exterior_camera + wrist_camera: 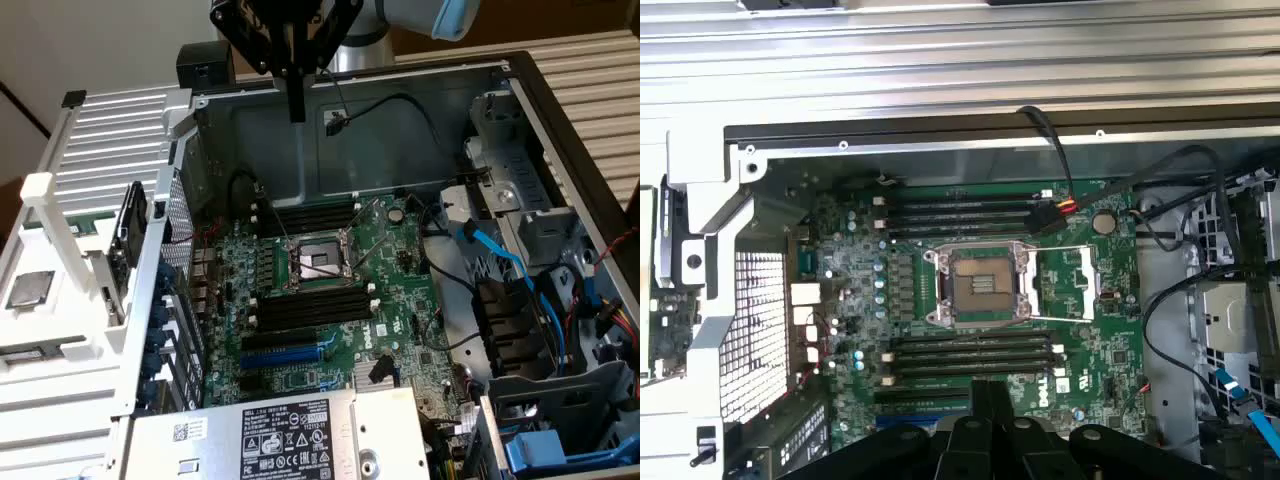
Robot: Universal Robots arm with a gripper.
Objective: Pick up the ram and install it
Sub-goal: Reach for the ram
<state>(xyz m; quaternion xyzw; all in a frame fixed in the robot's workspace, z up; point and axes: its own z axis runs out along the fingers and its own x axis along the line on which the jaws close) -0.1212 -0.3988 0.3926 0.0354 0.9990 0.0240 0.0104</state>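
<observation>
- The gripper (296, 95) hangs high above the motherboard (330, 300), over the open case's rear wall, fingers pressed together with nothing between them
- The ram is still in the white holder beside the case, well clear of the board
- Memory slots (312, 308) flank the CPU socket (315, 262) on the motherboard

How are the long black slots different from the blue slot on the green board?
The black slots have white clips at their ends; the blue slot shows none. The black slots sit in groups on both sides of the square metal socket; the blue slot lies only on the side nearer the labelled box. Both are long, narrow and run the same way.
</observation>
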